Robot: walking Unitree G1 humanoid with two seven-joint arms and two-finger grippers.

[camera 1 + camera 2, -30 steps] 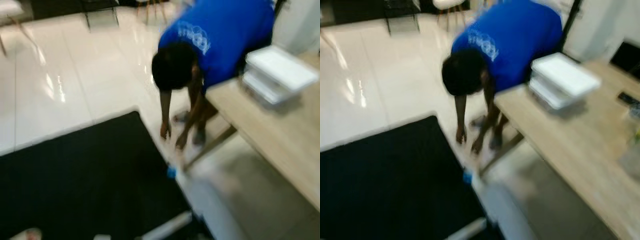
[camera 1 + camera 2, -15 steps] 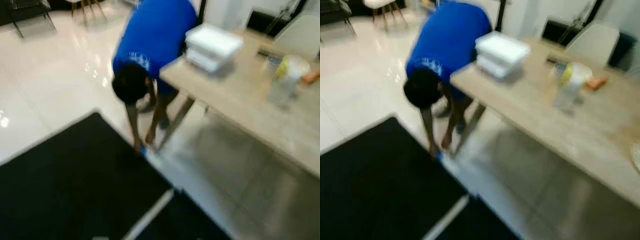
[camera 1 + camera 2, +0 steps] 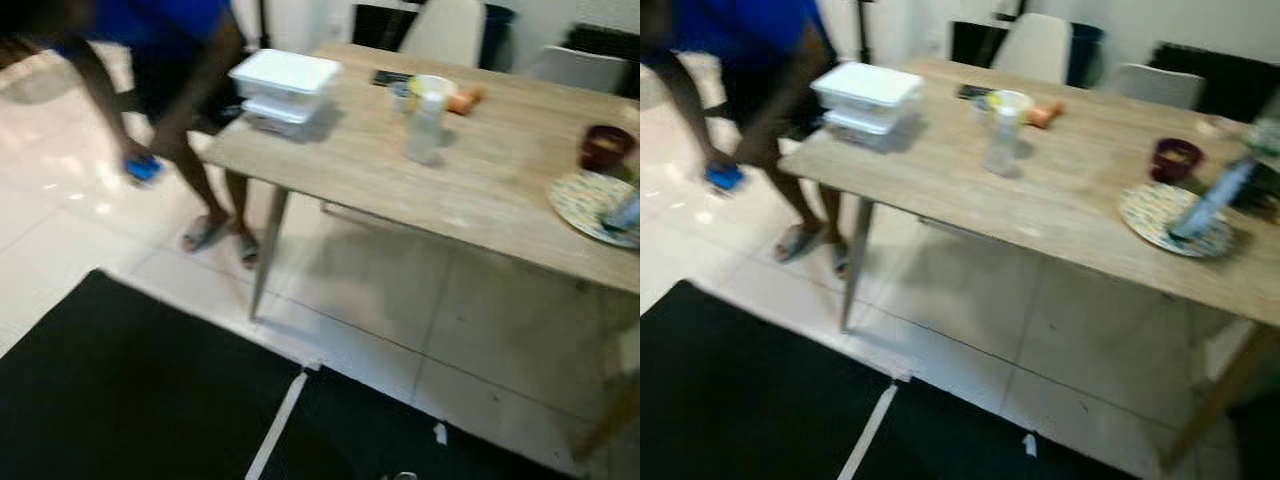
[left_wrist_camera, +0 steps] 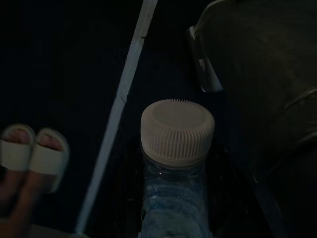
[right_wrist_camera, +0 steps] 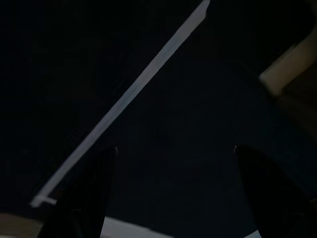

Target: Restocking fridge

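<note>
A clear water bottle (image 4: 173,198) with a ribbed white cap (image 4: 177,130) stands between the fingers of my left gripper (image 4: 176,213), seen over the black mat in the dark left wrist view. My right gripper (image 5: 176,147) hangs open above the same mat, with nothing between its fingers. Ahead stands a wooden table (image 3: 480,190) carrying stacked white lidded containers (image 3: 285,85), a clear plastic bottle (image 3: 425,120), an orange item (image 3: 465,98), a dark red cup (image 3: 606,147) and a patterned plate (image 3: 590,205).
A person in a blue shirt (image 3: 150,30) stands at the table's left end holding a small blue object (image 3: 143,168). A black mat (image 3: 130,390) with a white tape line (image 3: 275,430) covers the near floor. Chairs (image 3: 445,25) stand behind the table. Sandalled feet (image 4: 34,153) show close by.
The head camera has swung right, bringing more of the table into view. The person has risen from bending to the floor and now holds the blue object.
</note>
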